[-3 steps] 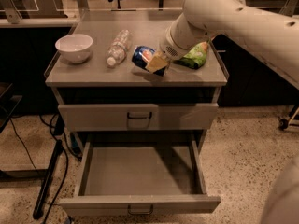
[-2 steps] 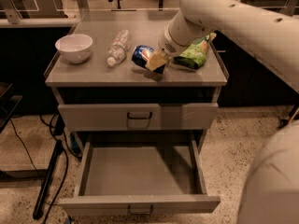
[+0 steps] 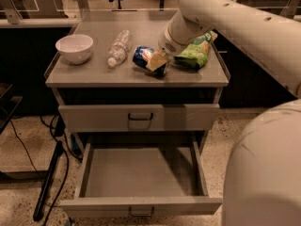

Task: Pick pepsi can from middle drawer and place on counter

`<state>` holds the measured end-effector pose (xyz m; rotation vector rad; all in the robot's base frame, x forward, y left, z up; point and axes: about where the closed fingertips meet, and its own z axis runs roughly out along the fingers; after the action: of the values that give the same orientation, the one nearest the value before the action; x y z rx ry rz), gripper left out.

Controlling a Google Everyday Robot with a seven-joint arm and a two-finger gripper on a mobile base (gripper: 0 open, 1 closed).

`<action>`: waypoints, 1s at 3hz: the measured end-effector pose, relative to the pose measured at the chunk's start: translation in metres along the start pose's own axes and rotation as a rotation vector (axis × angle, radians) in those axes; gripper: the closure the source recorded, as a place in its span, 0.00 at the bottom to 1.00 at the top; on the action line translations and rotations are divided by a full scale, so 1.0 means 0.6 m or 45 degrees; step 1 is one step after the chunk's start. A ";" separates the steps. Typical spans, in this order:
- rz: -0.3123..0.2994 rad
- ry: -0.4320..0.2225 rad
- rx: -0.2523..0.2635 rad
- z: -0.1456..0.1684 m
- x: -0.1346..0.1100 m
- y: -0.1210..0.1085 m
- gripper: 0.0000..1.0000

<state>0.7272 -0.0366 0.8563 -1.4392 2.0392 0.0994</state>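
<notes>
gripper [image 3: 157, 61] pinches the tilted pepsi can [image 3: 142, 56] on the counter [image 3: 94, 73]; water bottle [image 3: 118, 47] to its left, green bag [image 3: 195, 54] just right, open middle drawer [image 3: 141, 173] below.

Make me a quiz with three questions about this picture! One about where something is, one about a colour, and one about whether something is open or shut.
1. Where is the pepsi can?
A. inside the open drawer
B. on the counter, right at the claw
C. on the floor

2. What colour is the bowl?
A. white
B. red
C. black

3. How is the middle drawer?
A. pulled open, with nothing in it
B. pushed shut
C. open and full of cans

Answers:
1. B, because the can lies on the grey top between the bottle and the green bag, with the claw at it.
2. A, because the bowl on the left of the counter is plain white.
3. A, because its bare grey floor shows from front to back.
</notes>
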 end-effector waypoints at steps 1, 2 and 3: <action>0.017 0.019 -0.011 0.019 0.013 -0.006 1.00; 0.024 0.021 -0.014 0.018 0.013 -0.009 1.00; 0.024 0.021 -0.014 0.018 0.013 -0.009 0.73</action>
<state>0.7351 -0.0407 0.8453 -1.4324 2.0688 0.1065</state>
